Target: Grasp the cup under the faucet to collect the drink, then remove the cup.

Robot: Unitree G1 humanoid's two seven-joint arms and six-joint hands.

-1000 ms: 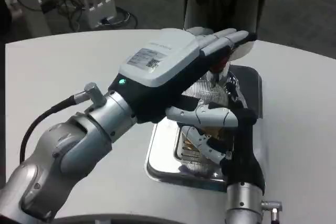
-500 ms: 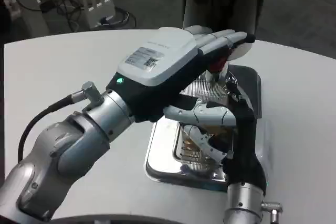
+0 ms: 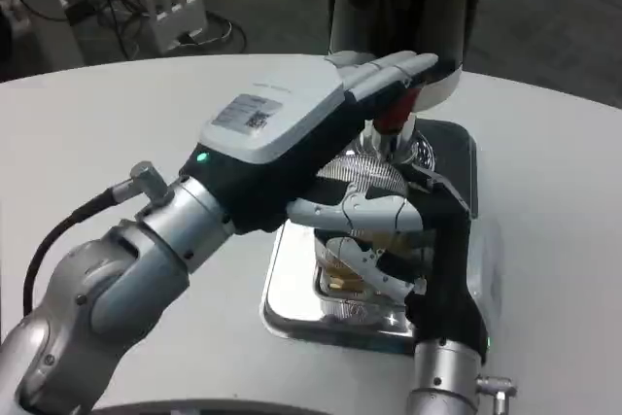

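White table (image 3: 117, 133) fills the foreground, with a chrome drip tray (image 3: 292, 303) set on it toward the right. Nearest the camera, the right hand (image 3: 389, 240) wraps its fingers around the clear cup (image 3: 364, 225), which stands on the tray's grille with amber liquid low inside. The left hand (image 3: 292, 119) reaches across above it, fingers extended flat toward the red faucet tap (image 3: 397, 116); it grips nothing. This forearm hides much of the cup and tray. Beyond stand a dark dispenser body (image 3: 408, 2) and, on the floor, a white router with cables.
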